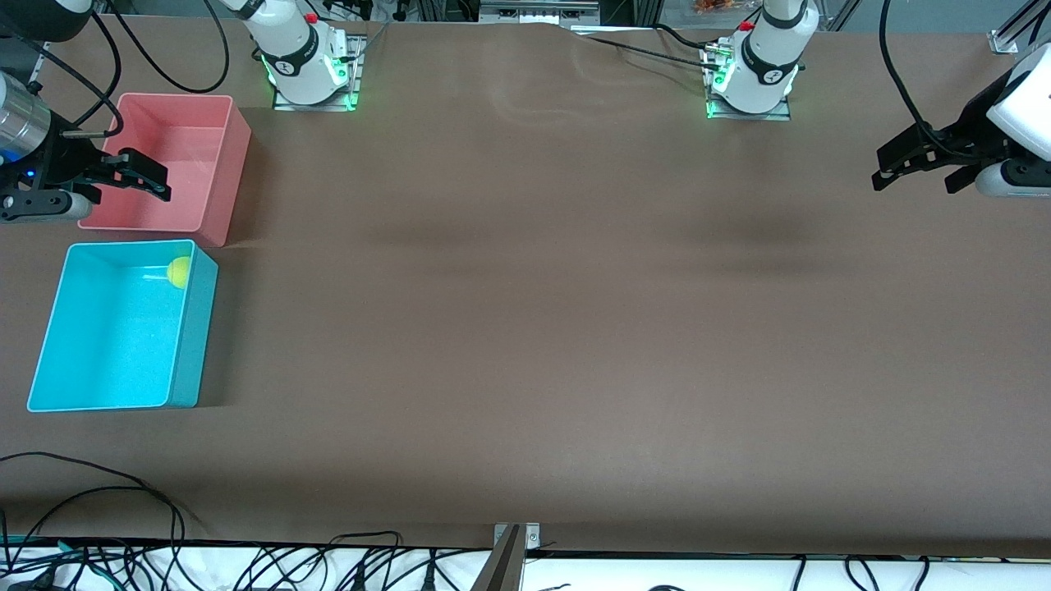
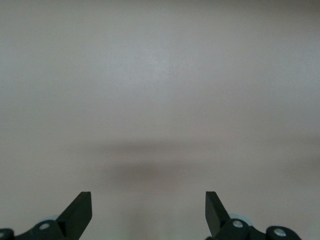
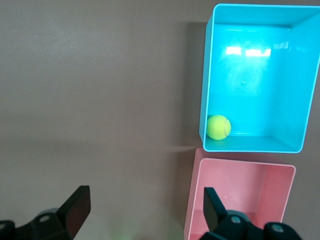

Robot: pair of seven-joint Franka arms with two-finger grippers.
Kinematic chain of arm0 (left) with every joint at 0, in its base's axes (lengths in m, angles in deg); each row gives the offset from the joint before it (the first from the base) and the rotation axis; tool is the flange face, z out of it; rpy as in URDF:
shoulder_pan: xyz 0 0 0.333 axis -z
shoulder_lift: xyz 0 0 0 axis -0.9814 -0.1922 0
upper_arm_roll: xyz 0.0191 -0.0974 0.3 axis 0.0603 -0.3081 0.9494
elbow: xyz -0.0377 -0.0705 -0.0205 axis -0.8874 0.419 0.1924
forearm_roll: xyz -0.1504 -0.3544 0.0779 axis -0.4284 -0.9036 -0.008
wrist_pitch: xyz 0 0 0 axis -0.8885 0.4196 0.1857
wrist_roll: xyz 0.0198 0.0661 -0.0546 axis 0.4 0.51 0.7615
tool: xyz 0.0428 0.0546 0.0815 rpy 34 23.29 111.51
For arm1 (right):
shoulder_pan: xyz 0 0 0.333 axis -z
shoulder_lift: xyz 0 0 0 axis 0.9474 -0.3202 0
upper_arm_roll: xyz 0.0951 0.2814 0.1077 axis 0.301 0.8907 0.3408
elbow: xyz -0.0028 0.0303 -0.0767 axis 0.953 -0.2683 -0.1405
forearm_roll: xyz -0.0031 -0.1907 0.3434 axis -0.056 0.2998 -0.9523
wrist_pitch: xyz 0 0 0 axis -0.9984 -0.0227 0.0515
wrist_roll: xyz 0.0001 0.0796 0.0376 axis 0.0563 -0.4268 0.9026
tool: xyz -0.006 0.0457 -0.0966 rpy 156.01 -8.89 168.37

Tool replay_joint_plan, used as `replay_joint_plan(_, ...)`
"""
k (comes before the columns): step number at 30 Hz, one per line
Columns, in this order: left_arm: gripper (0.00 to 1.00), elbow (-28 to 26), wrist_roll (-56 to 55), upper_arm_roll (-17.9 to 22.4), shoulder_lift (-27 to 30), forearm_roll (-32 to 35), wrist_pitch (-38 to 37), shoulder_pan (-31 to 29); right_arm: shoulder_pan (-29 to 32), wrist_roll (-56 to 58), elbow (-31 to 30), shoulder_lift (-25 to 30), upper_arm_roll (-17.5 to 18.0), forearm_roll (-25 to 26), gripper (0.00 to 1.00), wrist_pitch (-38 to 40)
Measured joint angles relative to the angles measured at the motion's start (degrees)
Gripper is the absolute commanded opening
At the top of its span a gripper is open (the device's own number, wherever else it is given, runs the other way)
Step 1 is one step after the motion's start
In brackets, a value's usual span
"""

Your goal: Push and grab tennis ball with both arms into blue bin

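The blue bin (image 1: pixel 115 386) is sitting at the right arm's end of the table (image 1: pixel 525 328), close to the table's edge there, with a wide stretch of bare brown surface running from its long wall toward the left arm's end. The pink bin (image 1: pixel 234 164) is standing just beside the blue bin, farther from the front camera, with only a narrow gap between their walls.

The tennis ball (image 1: pixel 179 272) is lying inside the blue bin, tucked into the corner nearest the pink bin.

The right gripper (image 1: pixel 135 174) is hanging over the pink bin, its fingers spread apart and holding nothing; the ball is lying below and apart from it, in the neighbouring tub.

The left gripper (image 1: pixel 920 168) is waiting over bare table at the left arm's end, well apart from the blue bin, its fingers likewise spread wide and empty.
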Motion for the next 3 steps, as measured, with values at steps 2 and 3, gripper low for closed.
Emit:
replay_joint_plan(2,1.0,0.0,0.0,0.0,0.0,0.0,0.0,0.0,0.0,0.0,0.0,0.0,0.0,0.0,1.0,0.0)
replay_joint_plan(3,1.0,0.0,0.0,0.0,0.0,0.0,0.0,0.0,0.0,0.0,0.0,0.0,0.0,0.0,1.0,0.0)
